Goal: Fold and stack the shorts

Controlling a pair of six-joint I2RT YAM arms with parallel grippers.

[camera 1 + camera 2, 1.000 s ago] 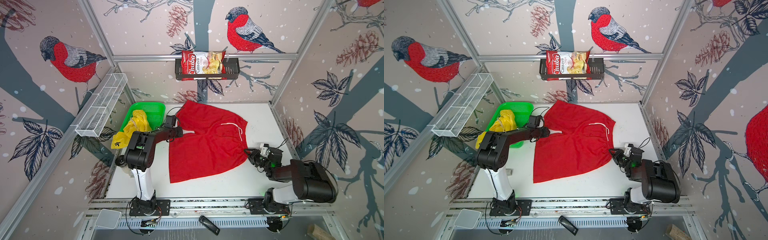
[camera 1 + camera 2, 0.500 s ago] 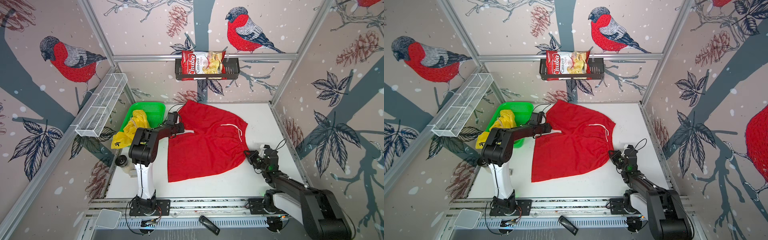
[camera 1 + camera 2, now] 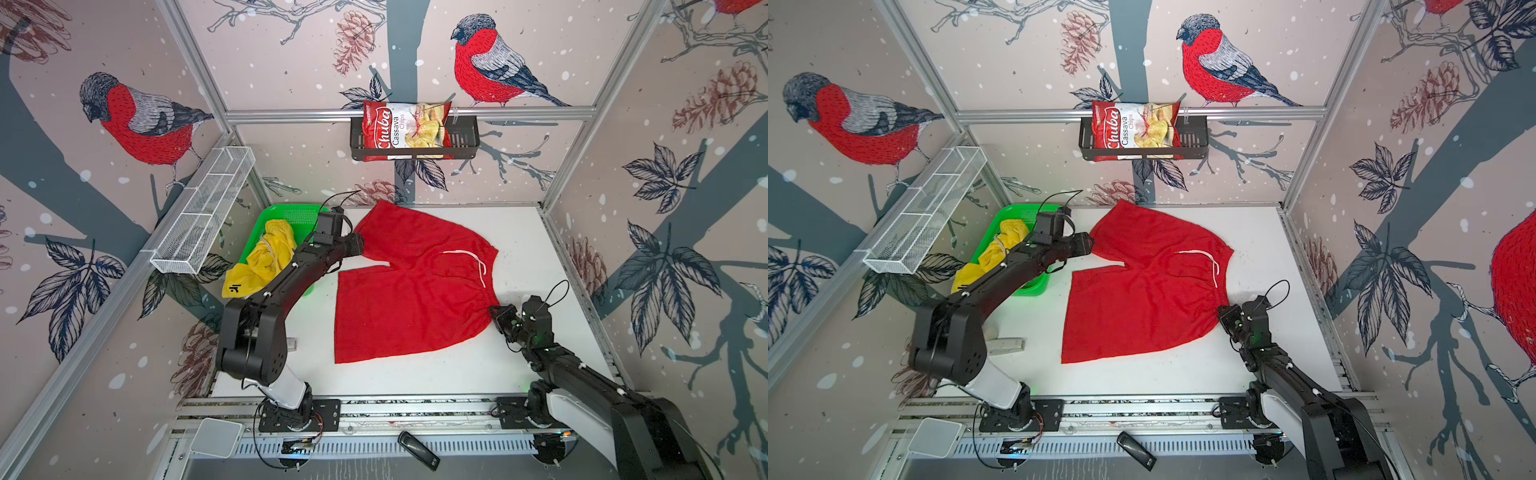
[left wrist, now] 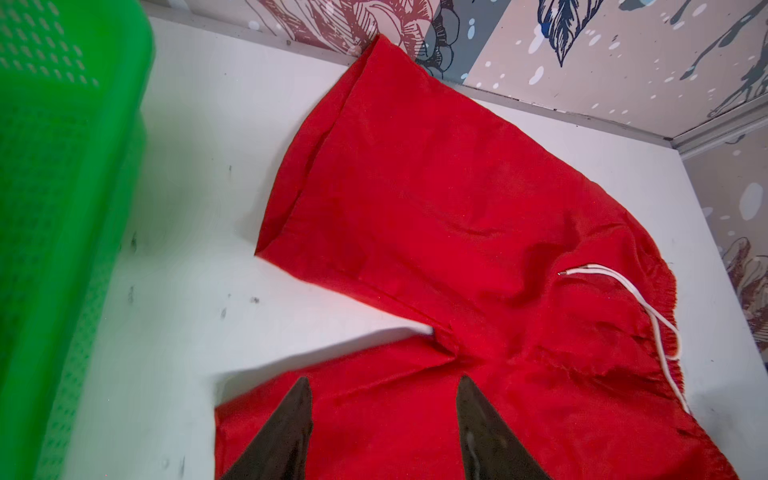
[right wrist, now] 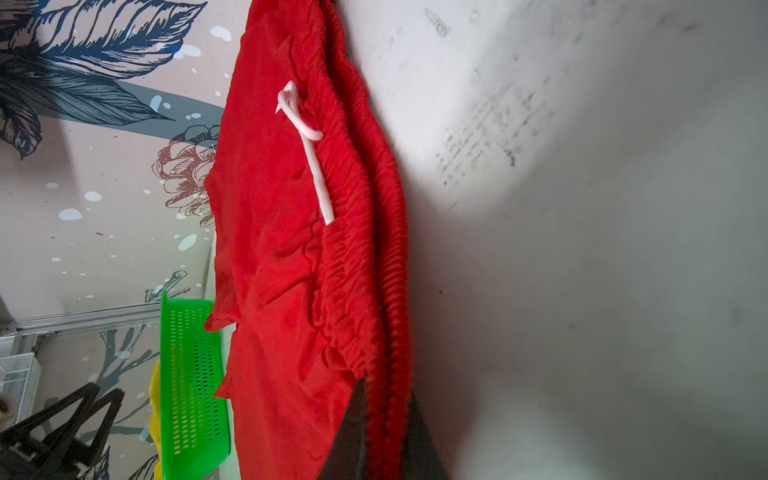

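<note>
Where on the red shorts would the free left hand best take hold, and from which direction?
Likely the near leg's hem corner, just beside the left hand, coming from above on the basket side: the red shorts lie flat, and that loose edge faces there.

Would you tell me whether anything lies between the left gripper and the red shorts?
Nothing visible does: the left gripper hangs open right at the red shorts, and the green basket stands aside.
</note>
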